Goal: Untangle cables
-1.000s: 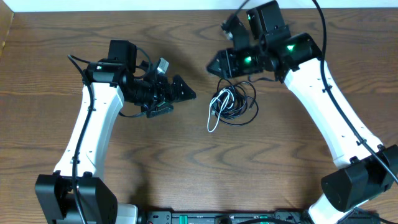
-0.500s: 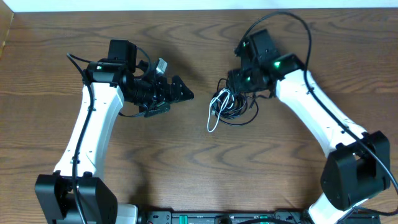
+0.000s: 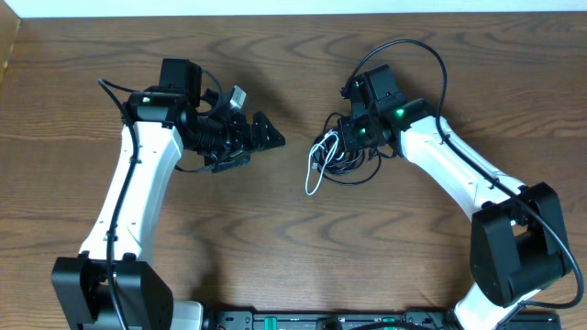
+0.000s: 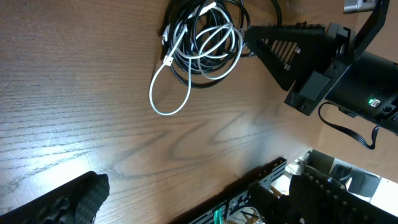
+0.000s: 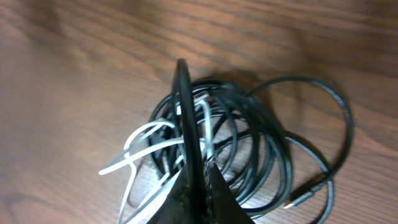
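Observation:
The cables lie in one tangled pile (image 3: pixel 341 156) on the wooden table: black coils with a white cable (image 3: pixel 314 176) looped out of them toward the front. My right gripper (image 3: pixel 348 139) is down on the pile's back edge, shut on a black cable strand (image 5: pixel 184 106) that runs up between its fingertips (image 5: pixel 200 177). Black coils (image 5: pixel 277 146) and the white cable (image 5: pixel 144 138) lie around the tips. My left gripper (image 3: pixel 268 136) is open and empty, left of the pile and above the table. Its wrist view shows the pile (image 4: pixel 202 37), the white loop (image 4: pixel 168 93) and my right gripper (image 4: pixel 286 46).
A small metal plug end (image 5: pixel 298 198) of a black cable lies at the pile's right. The table's front edge with a rack below it (image 4: pixel 261 186) shows in the left wrist view. A thick robot cable (image 3: pixel 413 50) arcs over the right arm.
My right arm has swung down and in onto the cable pile, and its gripper has closed on a black strand. The left arm has barely moved.

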`<act>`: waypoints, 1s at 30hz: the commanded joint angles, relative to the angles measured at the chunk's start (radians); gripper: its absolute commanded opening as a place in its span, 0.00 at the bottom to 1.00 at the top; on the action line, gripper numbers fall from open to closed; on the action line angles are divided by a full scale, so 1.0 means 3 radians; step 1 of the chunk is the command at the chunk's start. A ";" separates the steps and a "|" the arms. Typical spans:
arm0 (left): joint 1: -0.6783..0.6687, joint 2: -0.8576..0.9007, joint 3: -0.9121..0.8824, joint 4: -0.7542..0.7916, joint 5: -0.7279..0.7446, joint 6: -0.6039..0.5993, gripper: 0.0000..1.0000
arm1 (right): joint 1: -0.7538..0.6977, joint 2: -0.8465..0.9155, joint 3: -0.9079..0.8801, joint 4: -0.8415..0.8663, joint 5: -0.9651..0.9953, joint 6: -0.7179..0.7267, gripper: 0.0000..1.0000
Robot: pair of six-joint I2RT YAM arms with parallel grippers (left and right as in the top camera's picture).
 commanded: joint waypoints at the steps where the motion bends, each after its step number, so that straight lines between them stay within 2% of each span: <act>1: -0.0008 0.0003 0.0039 -0.0011 -0.0032 -0.0031 0.99 | 0.0008 -0.0018 0.0128 0.0008 -0.0523 -0.0019 0.01; 8: -0.0009 0.0003 0.0039 -0.0014 0.0106 -0.0031 0.99 | -0.0089 -0.0446 0.0635 0.0005 -0.1427 0.0106 0.01; 20: -0.0229 0.0003 0.0039 0.0072 0.0169 -0.0032 0.99 | -0.0108 -0.1230 0.0790 0.0277 -0.1431 0.0383 0.01; 25: -0.0356 0.0003 0.0039 0.0134 0.0158 -0.0032 0.99 | -0.0108 -0.1340 0.0790 0.0534 -0.1432 0.0599 0.01; 30: -0.0398 0.0003 0.0039 0.0198 0.0159 -0.0062 0.99 | -0.0108 -0.1331 0.0788 0.0526 -0.1433 0.0711 0.01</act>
